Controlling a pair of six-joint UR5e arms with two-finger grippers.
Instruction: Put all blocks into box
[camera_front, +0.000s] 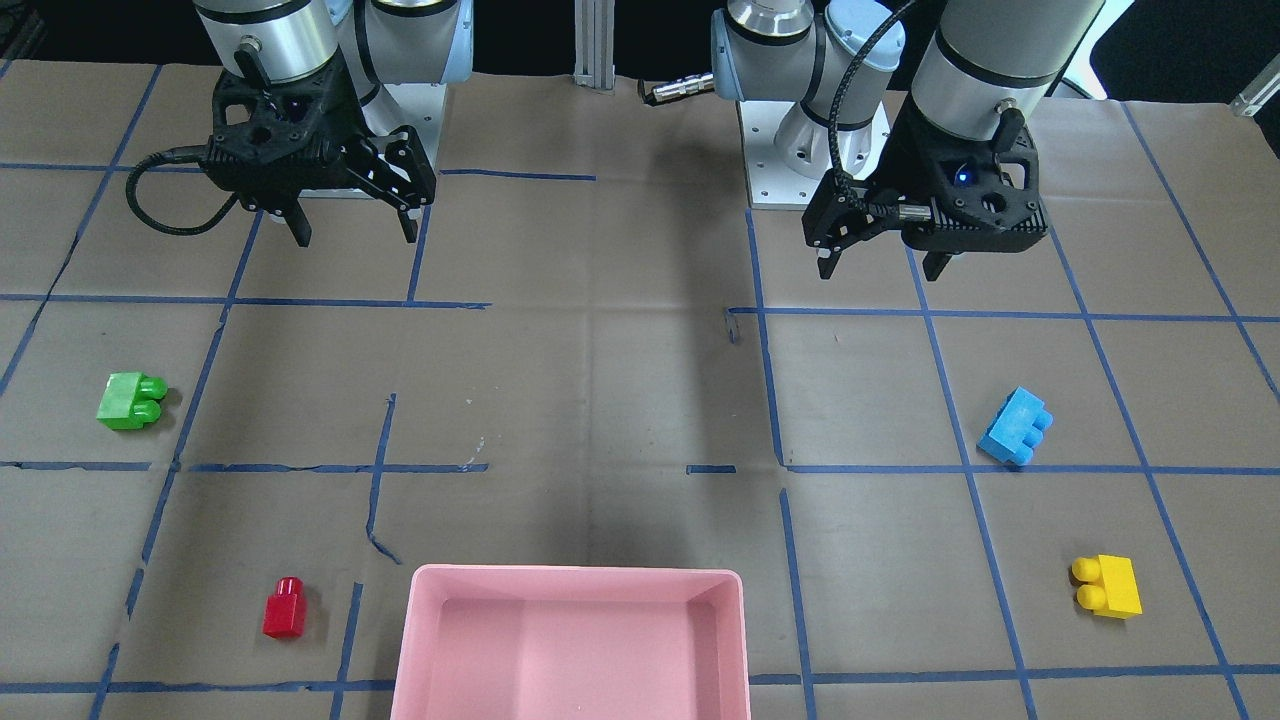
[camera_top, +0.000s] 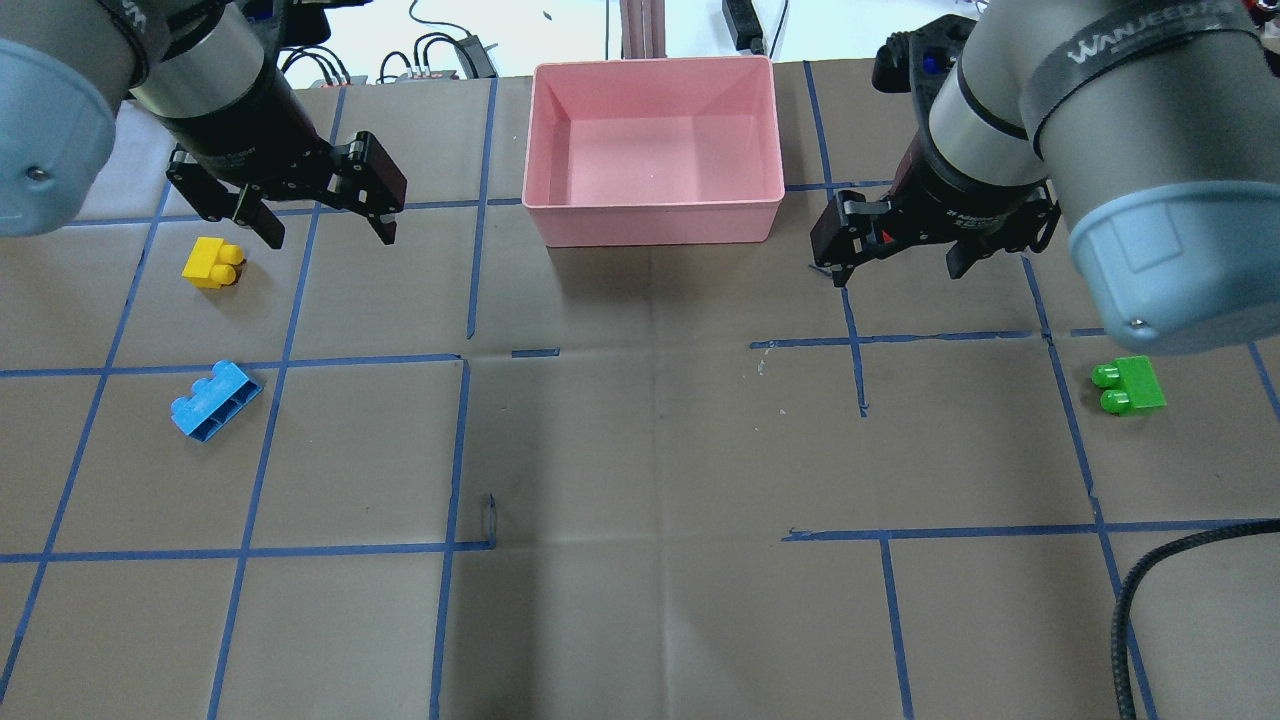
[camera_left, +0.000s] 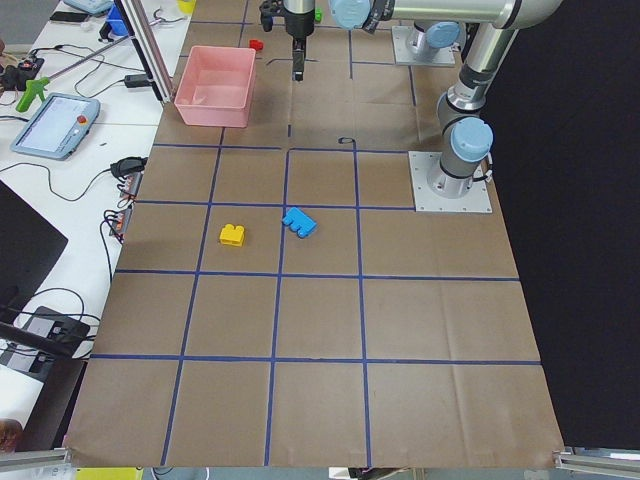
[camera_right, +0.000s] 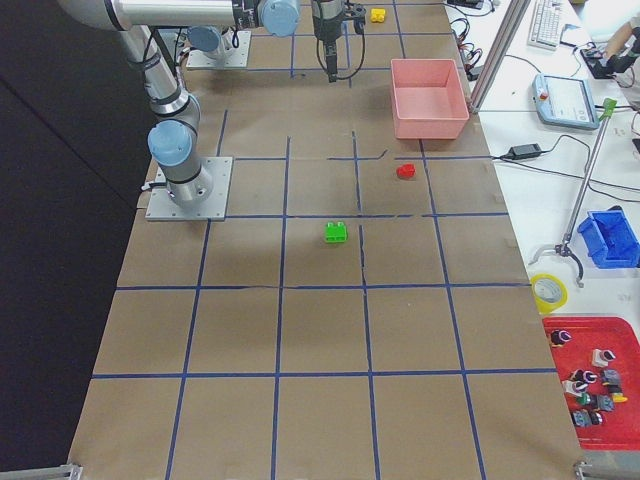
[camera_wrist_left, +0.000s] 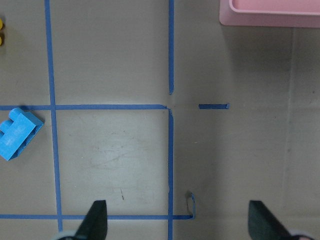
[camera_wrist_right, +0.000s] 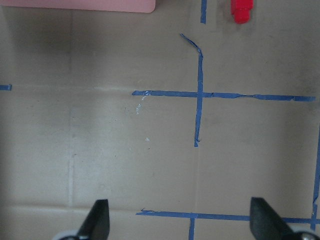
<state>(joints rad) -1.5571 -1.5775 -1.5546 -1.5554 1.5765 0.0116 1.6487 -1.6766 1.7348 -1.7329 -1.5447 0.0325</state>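
The pink box (camera_top: 650, 215) stands empty at the table's far middle edge. The yellow block (camera_top: 212, 263) and the blue block (camera_top: 215, 399) lie on the left side, the green block (camera_top: 1128, 387) on the right. The red block (camera_front: 284, 607) lies beside the box on the right arm's side and is hidden in the overhead view. My left gripper (camera_top: 330, 238) is open and empty, above the table right of the blue block. My right gripper (camera_top: 897, 272) is open and empty, above the table right of the box. The left wrist view shows the blue block (camera_wrist_left: 17, 132), the right wrist view the red block (camera_wrist_right: 242, 10).
Brown paper with a blue tape grid (camera_top: 460, 450) covers the table. The two arm bases (camera_front: 810, 160) stand at the robot's edge. A black cable (camera_top: 1150, 580) hangs at the near right. A tablet (camera_left: 55, 125) and cables lie on the bench beyond the box.
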